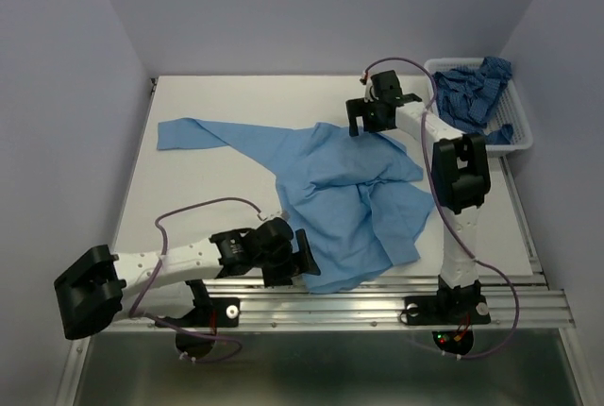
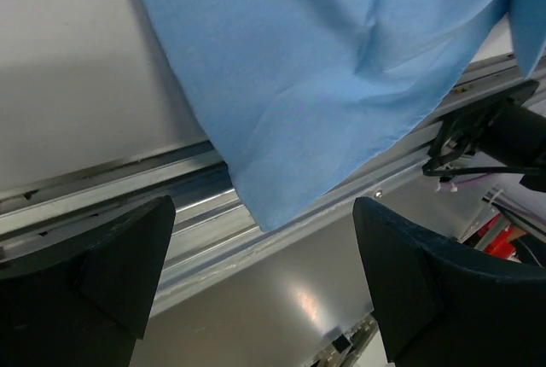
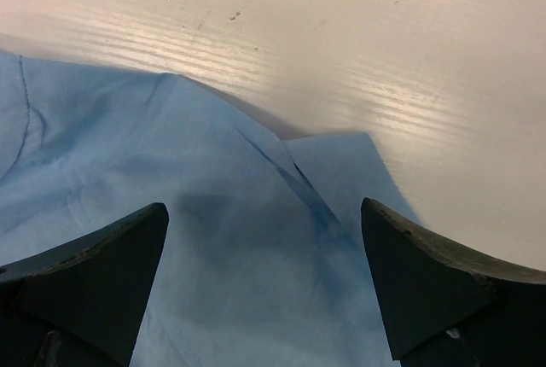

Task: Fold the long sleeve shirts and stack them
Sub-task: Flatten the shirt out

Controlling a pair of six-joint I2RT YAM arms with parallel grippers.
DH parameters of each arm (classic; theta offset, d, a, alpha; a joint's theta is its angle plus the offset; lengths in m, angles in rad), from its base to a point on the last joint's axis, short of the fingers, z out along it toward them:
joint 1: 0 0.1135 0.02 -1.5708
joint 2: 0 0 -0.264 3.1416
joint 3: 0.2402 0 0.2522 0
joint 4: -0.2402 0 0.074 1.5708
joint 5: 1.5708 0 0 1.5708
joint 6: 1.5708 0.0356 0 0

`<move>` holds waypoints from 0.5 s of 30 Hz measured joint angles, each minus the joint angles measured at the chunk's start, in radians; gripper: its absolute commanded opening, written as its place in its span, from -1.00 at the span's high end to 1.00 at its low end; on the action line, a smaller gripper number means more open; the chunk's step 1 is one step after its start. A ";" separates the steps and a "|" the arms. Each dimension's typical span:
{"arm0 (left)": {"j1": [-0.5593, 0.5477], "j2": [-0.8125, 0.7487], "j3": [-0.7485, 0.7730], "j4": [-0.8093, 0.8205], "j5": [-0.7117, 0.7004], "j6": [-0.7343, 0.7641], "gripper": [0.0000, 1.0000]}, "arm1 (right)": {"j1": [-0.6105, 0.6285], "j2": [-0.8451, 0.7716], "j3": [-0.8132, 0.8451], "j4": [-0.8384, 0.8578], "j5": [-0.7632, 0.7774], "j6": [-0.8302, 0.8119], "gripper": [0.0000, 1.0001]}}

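A plain light sky-blue long sleeve shirt [image 1: 330, 184] lies rumpled on the white table [image 1: 208, 189], with one sleeve stretched out to the far left. Its near hem hangs over the front rail. A darker patterned blue shirt [image 1: 477, 90] is bunched in the white mesh basket [image 1: 521, 132] at the back right. My left gripper [image 1: 309, 261] is open and empty at the shirt's near-left hem; the left wrist view has the hem [image 2: 324, 85] above the open gripper [image 2: 264, 286]. My right gripper [image 1: 363, 127] is open and empty just over the shirt's far edge [image 3: 213, 239], jaws apart [image 3: 264, 286].
An aluminium rail [image 1: 359, 300] runs along the table's near edge, with both arm bases bolted to it. The right arm's upright link [image 1: 460, 175] stands beside the shirt's right edge. Bare white table [image 3: 341, 34] lies beyond the shirt's far edge.
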 measured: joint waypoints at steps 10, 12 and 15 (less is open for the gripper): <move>-0.064 0.277 0.093 0.006 -0.013 -0.020 0.27 | 0.000 0.081 0.057 -0.025 -0.041 -0.013 -1.00; -0.064 0.340 0.139 0.015 -0.018 -0.006 1.00 | 0.000 0.087 0.057 -0.025 -0.043 -0.014 -1.00; -0.064 0.428 0.233 -0.001 -0.035 0.031 1.00 | 0.000 0.094 0.057 -0.027 -0.043 -0.015 -0.97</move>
